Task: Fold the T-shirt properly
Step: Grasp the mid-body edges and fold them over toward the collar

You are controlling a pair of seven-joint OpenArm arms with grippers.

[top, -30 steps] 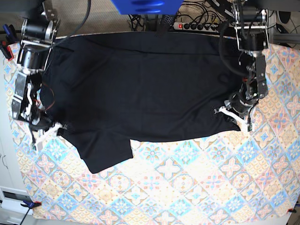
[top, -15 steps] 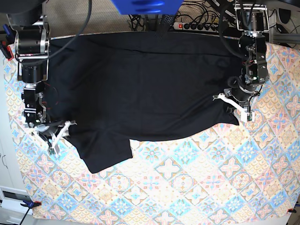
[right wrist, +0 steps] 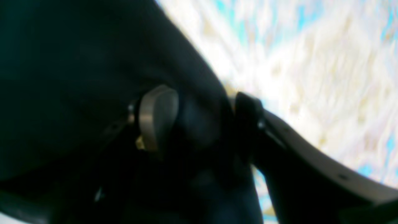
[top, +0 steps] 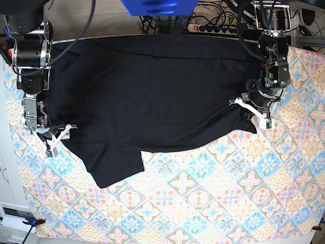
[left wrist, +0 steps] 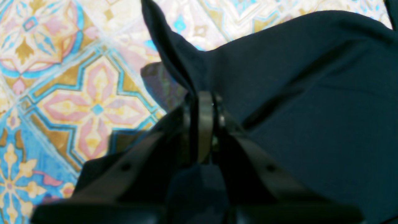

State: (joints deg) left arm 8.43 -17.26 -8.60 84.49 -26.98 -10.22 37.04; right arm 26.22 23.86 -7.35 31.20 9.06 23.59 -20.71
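The black T-shirt [top: 152,91] lies spread across the far half of the patterned table, with one sleeve [top: 114,168] reaching toward the front left. My left gripper [top: 252,113] is at the shirt's right edge. In the left wrist view it [left wrist: 202,102] is shut on a pinched fold of the shirt [left wrist: 311,93], which stands up above the fingers. My right gripper [top: 58,137] is at the shirt's left edge. In the blurred right wrist view its [right wrist: 199,115] jaws stand apart with black cloth [right wrist: 77,62] bunched between them.
The patterned tablecloth [top: 203,203] covers the table's front half. A power strip with cables [top: 213,28] and a blue object [top: 157,6] sit beyond the far edge. A clamp [top: 33,221] marks the front left corner.
My left gripper has moved toward the far edge, taking the shirt's right corner with it. My right arm has lowered toward the table, its gripper staying at the shirt's left edge.
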